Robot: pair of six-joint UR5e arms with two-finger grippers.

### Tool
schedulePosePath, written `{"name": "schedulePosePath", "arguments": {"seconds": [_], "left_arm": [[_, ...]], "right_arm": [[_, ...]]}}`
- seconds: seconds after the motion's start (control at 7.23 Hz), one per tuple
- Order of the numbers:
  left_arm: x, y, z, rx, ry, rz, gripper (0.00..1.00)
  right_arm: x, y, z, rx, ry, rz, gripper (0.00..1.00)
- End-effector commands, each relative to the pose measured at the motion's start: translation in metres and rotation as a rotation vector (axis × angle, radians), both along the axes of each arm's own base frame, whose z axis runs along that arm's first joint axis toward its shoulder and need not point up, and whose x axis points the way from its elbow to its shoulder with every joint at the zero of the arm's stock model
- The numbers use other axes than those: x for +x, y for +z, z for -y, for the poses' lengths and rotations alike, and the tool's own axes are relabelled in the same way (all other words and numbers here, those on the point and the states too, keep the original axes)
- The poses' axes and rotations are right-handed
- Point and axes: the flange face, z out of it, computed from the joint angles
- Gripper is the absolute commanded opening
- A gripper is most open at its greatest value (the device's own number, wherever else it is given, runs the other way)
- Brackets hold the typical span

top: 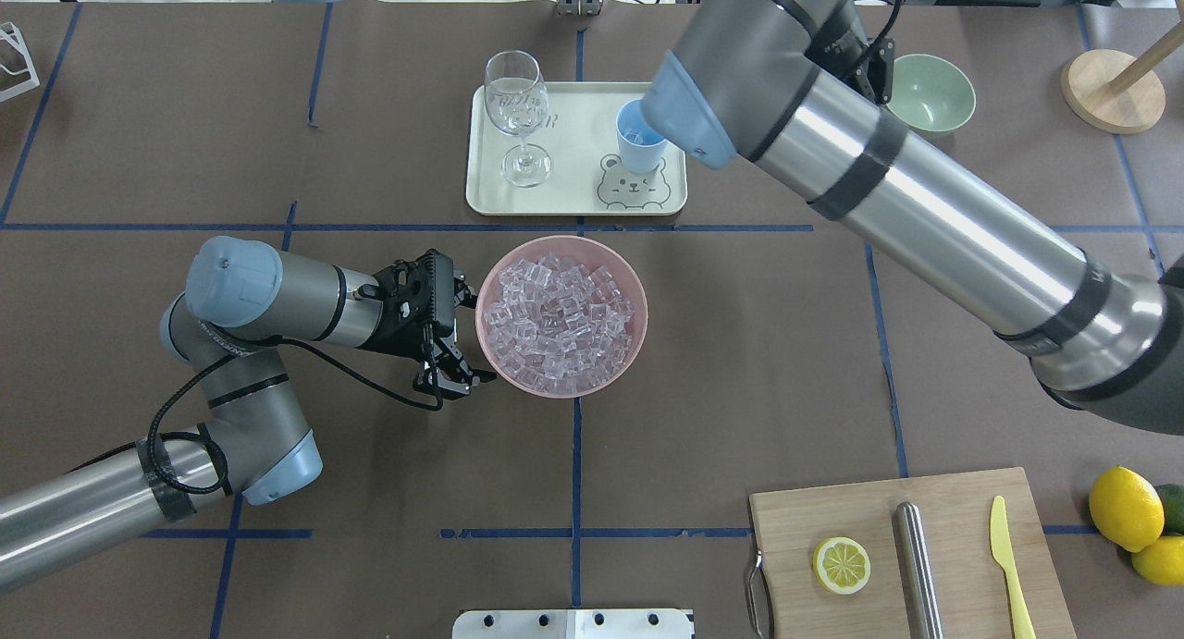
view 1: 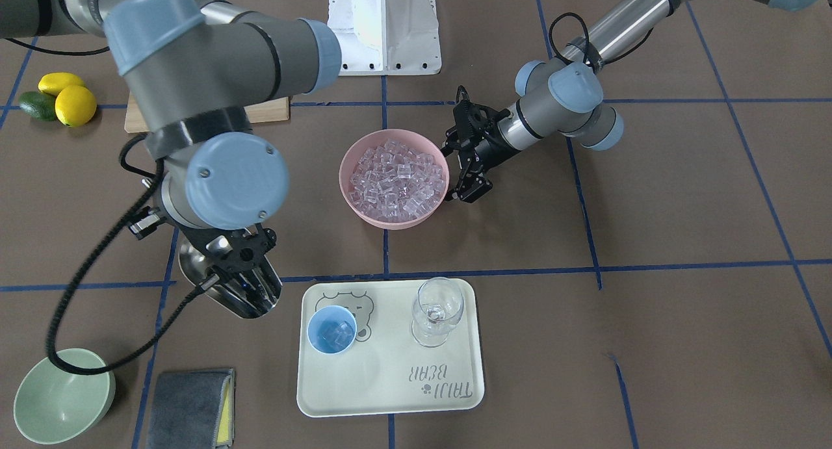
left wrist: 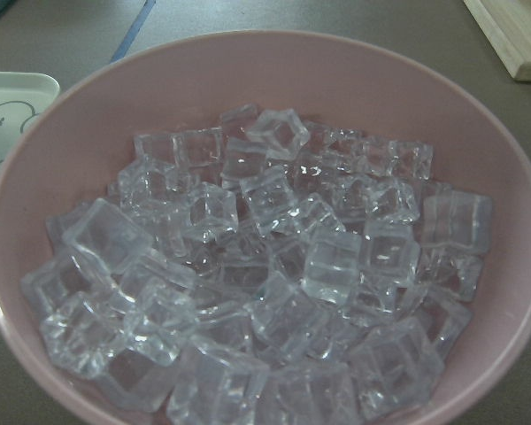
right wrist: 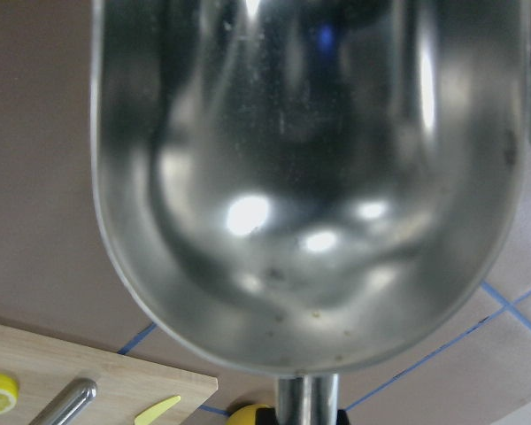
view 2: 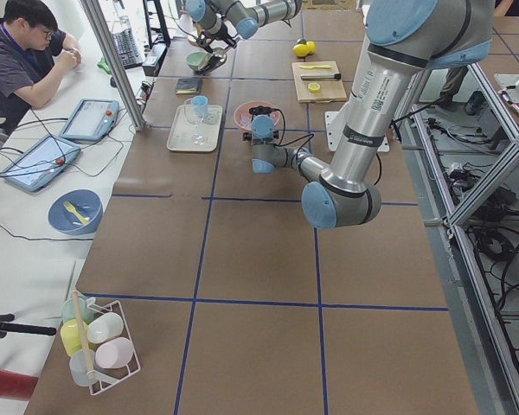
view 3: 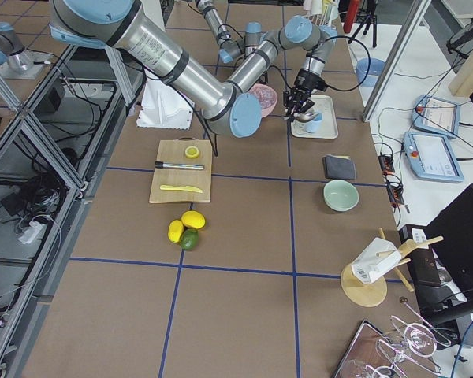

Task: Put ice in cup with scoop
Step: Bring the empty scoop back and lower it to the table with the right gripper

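The light-blue cup [view 1: 331,330] stands on the cream tray [view 1: 390,387] and holds a few ice cubes. The arm partly hides it in the overhead view [top: 635,141]. A pink bowl [view 1: 364,210] in mid-table is heaped with ice [view 1: 398,176], which fills the left wrist view [left wrist: 265,274]. My right gripper [view 1: 252,286] is shut on the handle of the steel scoop [view 1: 194,262], left of the cup and off the tray. The scoop's pan [right wrist: 305,177] is empty. My left gripper [top: 460,336] is open, its fingers against the bowl's outer side.
A clear stemmed glass [view 1: 437,311] stands on the tray beside the cup. A pale green bowl [view 1: 62,397] and a grey cloth [view 1: 192,407] lie near the scoop. A cutting board [top: 962,528] holds a lemon slice, steel tube and yellow knife. Lemons [view 1: 73,103] lie beyond it.
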Motion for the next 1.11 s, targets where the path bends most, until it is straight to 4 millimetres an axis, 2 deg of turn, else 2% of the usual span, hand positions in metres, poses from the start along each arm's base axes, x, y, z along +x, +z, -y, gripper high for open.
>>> {"name": "schedulePosePath", "arguments": {"seconds": [0.0, 0.14, 0.28, 0.42, 0.69, 0.83, 0.97], "left_arm": [[0.000, 0.000, 0.000, 0.000, 0.000, 0.000, 1.00], [0.000, 0.000, 0.000, 0.001, 0.000, -0.001, 1.00], [0.000, 0.000, 0.000, 0.000, 0.000, 0.000, 1.00], [0.000, 0.000, 0.000, 0.000, 0.000, 0.000, 1.00], [0.000, 0.000, 0.000, 0.001, 0.000, -0.001, 1.00], [0.000, -0.001, 0.000, -0.002, 0.000, -0.003, 1.00], [-0.001, -0.005, -0.002, -0.024, -0.001, -0.013, 1.00]], "right_arm": [[0.055, 0.046, -0.069, -0.021, 0.168, 0.070, 0.00], [0.077, 0.058, -0.100, -0.079, 0.297, 0.095, 0.00], [0.090, 0.082, -0.132, -0.125, 0.414, 0.053, 0.00], [0.092, 0.109, -0.168, -0.130, 0.424, 0.043, 0.00], [0.109, 0.199, -0.201, -0.137, 0.429, 0.194, 0.00], [0.114, 0.233, -0.213, -0.159, 0.550, 0.264, 0.00], [0.103, 0.244, -0.216, -0.168, 0.610, 0.312, 0.00]]}}
